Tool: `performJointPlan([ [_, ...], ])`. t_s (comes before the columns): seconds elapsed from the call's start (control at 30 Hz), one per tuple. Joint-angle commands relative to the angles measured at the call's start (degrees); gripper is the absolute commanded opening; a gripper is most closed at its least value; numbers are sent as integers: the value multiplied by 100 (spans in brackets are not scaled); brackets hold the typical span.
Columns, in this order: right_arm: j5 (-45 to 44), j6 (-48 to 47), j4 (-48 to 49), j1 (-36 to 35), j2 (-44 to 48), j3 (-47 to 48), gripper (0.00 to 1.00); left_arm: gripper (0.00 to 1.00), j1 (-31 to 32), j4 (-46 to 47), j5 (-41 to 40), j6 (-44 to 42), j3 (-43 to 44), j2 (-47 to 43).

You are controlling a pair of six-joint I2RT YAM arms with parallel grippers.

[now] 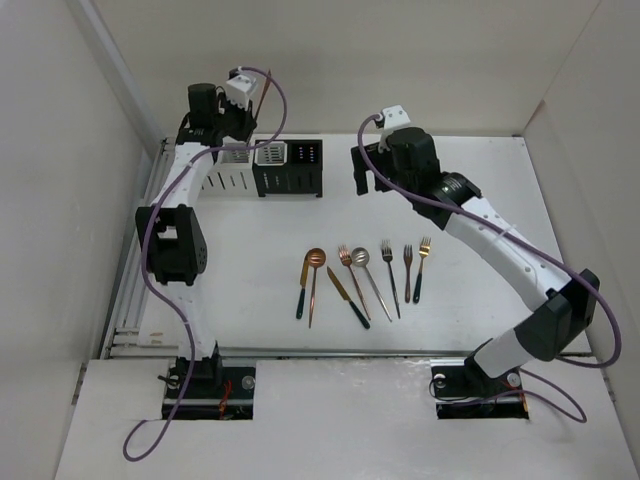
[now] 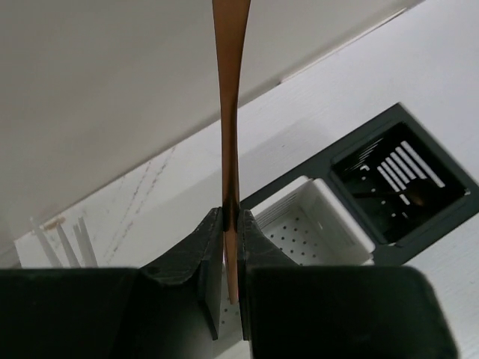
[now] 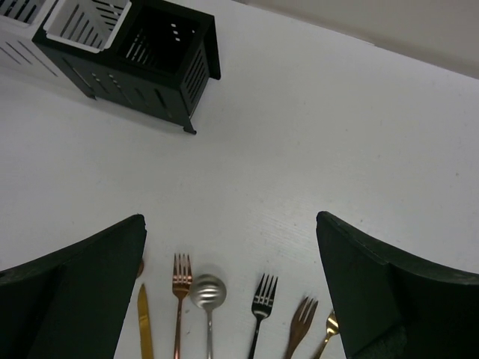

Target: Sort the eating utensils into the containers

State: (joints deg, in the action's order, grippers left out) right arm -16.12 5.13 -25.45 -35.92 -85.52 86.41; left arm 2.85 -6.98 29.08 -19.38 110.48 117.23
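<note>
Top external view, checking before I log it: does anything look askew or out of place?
Nothing spilled or damaged. A dark-handled knife, a copper fork and the silver spoon lie slanted in the fanned-out utensil row; the left claw holds a copper utensil upright.

The bench (image 1: 480, 190) is a flat white board with a faint grain, boxed in on three sides by plain cream panels: a left wall (image 1: 50, 200), a back wall (image 1: 380, 60) that meets the bench along a straight seam, and a right wall (image 1: 600, 150). A pale metal rail (image 1: 128, 290) runs down the bench's left edge and turns along its near edge, and on the near side of that lies a white shelf (image 1: 340, 420). The light is soft and even, throwing only short, dim shadows.
</note>
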Motion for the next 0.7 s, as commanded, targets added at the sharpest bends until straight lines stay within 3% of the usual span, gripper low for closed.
performJointPlan([
  [0.0,381,-135,357,234,-123,498,100,0,-250,706,36,329,-157,-61],
  [0.43,434,-73,128,288,-369,790,100,0,-566,1155,379,153,-1449,-69],
  [0.47,434,-73,50,288,-369,842,100,6,-566,1155,379,153,-1450,-69],
  [0.5,382,-73,-12,288,-369,842,100,28,-566,1155,379,101,-1450,-69],
  [0.53,381,-73,-12,288,-369,842,100,38,-566,1060,301,101,-1450,-69],
  [0.67,329,-73,-12,288,-264,843,100,56,-628,726,247,153,-1135,-253],
])
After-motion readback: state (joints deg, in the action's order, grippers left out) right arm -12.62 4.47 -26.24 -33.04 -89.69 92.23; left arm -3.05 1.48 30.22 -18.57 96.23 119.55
